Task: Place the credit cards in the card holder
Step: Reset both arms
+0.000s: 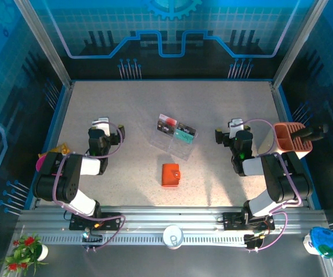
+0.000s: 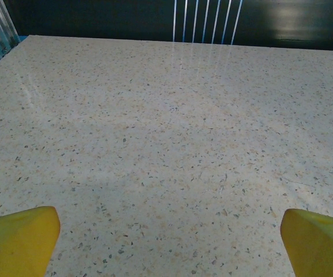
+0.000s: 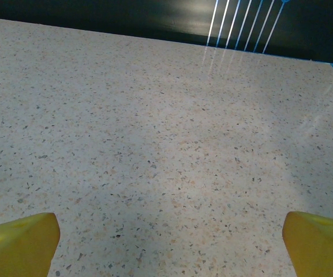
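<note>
Two arms in the top view, both parked low over the speckled worktop (image 1: 126, 104). Left claw (image 1: 101, 123) at 9 o'clock of worktop centre, right claw (image 1: 236, 124) at 3 o'clock; both point to 12.

Card holder (image 1: 170, 174): orange-red, folded shut, lying flat just to 6 o'clock of centre, between the two arms and touching neither.

Credit cards (image 1: 176, 130): standing in a clear tray (image 1: 167, 142) at 12 o'clock of the card holder, near it but apart. One red-and-white face and one teal face show; the print is too small to read.

Beige-and-orange box (image 1: 292, 138) at 3 o'clock of the right arm, by the worktop edge. Paper cup (image 1: 172, 236) on the rail at 6 o'clock. Potted plant (image 1: 27, 247) at 7 o'clock, off the worktop.

Left wrist view: left claw (image 2: 169, 231) spread wide, yellow fingertips (image 2: 22, 239) at 7 and 5 o'clock, bare worktop (image 2: 166, 133) between them, nothing held.

Right wrist view: right claw (image 3: 169, 236) likewise gaping, yellow fingertips (image 3: 319, 242) in the lower corners, nothing gripped, speckled worktop (image 3: 154, 127) under it.
</note>
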Controlling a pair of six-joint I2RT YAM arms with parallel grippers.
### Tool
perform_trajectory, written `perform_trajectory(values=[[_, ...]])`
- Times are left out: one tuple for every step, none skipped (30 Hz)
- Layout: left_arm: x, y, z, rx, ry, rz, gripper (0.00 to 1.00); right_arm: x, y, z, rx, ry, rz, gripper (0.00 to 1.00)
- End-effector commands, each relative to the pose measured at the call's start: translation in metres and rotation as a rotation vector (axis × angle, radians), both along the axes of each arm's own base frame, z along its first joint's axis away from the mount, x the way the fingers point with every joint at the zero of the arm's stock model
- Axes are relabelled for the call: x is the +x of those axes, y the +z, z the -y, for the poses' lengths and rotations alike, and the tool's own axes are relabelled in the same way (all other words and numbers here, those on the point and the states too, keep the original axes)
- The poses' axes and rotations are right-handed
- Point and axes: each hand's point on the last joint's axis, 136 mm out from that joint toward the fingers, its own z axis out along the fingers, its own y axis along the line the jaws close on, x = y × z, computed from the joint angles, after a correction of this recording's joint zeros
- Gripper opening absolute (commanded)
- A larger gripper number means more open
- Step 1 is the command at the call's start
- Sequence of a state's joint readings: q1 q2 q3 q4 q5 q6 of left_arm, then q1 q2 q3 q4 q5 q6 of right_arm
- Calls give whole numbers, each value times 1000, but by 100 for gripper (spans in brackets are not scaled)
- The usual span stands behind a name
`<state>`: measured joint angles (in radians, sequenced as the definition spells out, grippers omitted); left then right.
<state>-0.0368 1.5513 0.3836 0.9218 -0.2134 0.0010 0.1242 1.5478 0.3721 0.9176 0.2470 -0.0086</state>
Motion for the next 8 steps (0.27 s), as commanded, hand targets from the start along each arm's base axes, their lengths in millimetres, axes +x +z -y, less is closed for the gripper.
perform_trajectory(values=[[-2, -1, -1, 0, 10, 9, 99, 2, 8, 0, -8, -2, 35, 100], [-2, -1, -1, -1, 11, 8, 99, 3, 7, -1, -2, 6, 27, 100], [-2, -1, -1, 0, 11, 9, 99, 6, 5, -1, 17, 28, 6, 100], [-2, -1, -1, -1, 11, 9, 99, 6, 5, 0, 52, 51, -6, 100], [-2, -1, -1, 0, 11, 9, 99, 6, 5, -1, 51, 59, -4, 100], [-2, -1, -1, 0, 11, 8, 99, 6, 6, -3, 43, 70, 4, 100], [-2, 0, -1, 0, 11, 10, 99, 5, 5, -7, 39, 86, 1, 100], [-2, -1, -1, -1, 10, 9, 99, 5, 6, -10, 39, 107, 5, 100]])
